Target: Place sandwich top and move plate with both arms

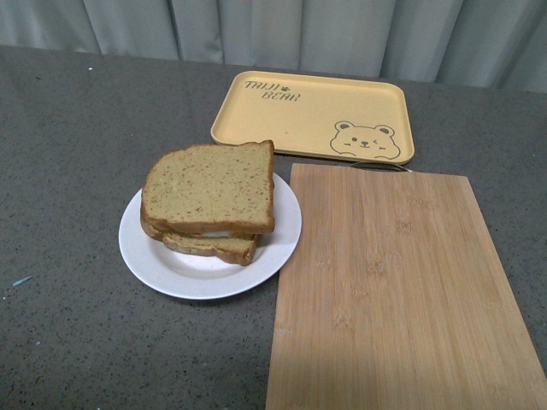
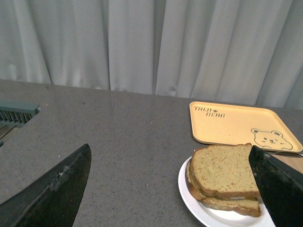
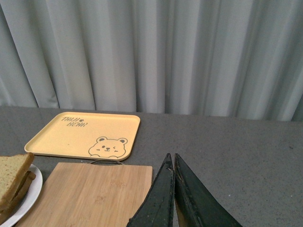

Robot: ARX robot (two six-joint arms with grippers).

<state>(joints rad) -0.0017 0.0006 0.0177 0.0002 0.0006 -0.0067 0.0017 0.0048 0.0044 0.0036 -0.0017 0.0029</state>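
The sandwich top [image 1: 210,185], a speckled tan-brown slice, lies on a lower bread slice [image 1: 209,245] on the round white plate [image 1: 171,273]. A pale filling shows between the slices. The stack also shows in the left wrist view [image 2: 222,171] on the plate [image 2: 189,194], and at the edge of the right wrist view [image 3: 12,177]. My left gripper [image 2: 170,156] is open and empty, its fingers [image 2: 61,189] wide apart above the table beside the plate. My right gripper [image 3: 171,158] is shut and empty, over the grey table beside the board. Neither arm shows in the front view.
A bamboo cutting board [image 1: 393,290] lies right of the plate, touching its rim. A yellow tray with a bear drawing [image 1: 312,115] lies behind them. Grey curtains [image 1: 273,30] hang at the table's far edge. A green ridged object [image 2: 16,113] sits at the far left.
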